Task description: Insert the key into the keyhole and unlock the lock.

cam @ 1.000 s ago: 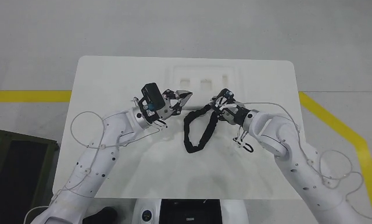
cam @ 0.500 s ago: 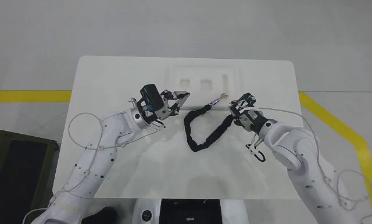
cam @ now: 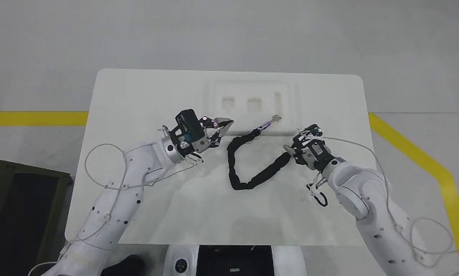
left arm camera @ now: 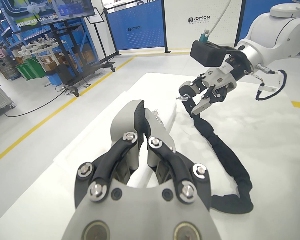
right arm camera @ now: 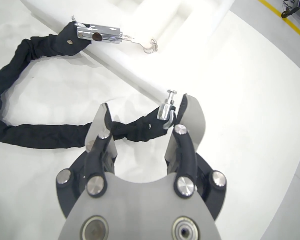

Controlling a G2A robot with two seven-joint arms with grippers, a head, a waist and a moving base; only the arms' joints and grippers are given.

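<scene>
black chain (right arm camera: 40,131) at open right claw (right arm camera: 145,104)

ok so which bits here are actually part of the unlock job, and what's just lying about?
Job:
- key, seated in the lock body
- black-sleeved chain
- its pin end, out of the lock, at the right gripper

Lying about:
- white foam tray, under the lock body
- table

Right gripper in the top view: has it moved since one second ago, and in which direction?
Yes. The right gripper has moved away from the foam tray, toward the robot and to its right, pulling the chain end with it.
</scene>
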